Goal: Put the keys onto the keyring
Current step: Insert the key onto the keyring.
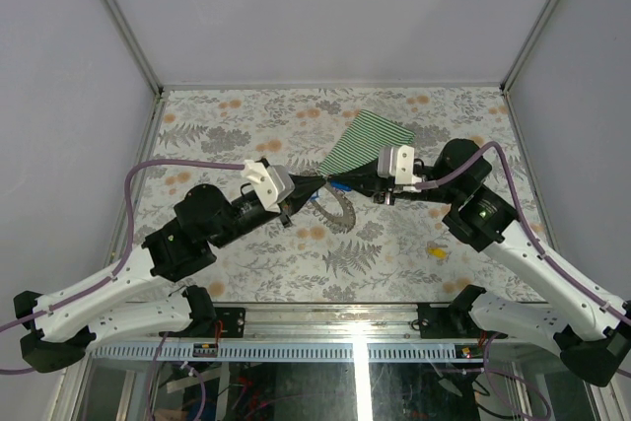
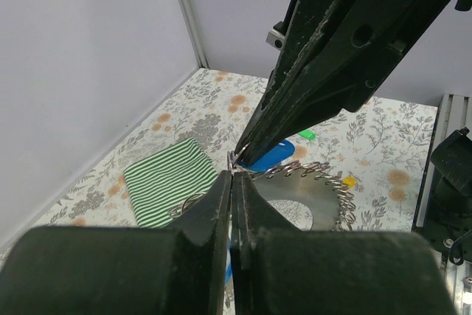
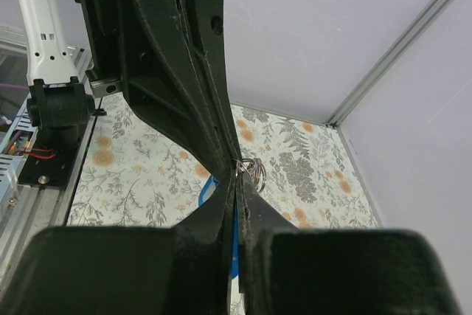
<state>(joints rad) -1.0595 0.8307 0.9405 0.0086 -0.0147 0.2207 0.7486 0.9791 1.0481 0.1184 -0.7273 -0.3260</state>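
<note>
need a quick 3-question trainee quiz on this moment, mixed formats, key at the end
1. True or false: the yellow key lies on the table, apart from both grippers.
2. Pick one. The tips of the left gripper and the right gripper meet:
A. at a small metal loop beside the blue key
B. over the yellow key
C. at the near edge of the table
3. Fill in: the jaws of both grippers are ____.

Key: 1 true; 2 A; 3 shut.
</note>
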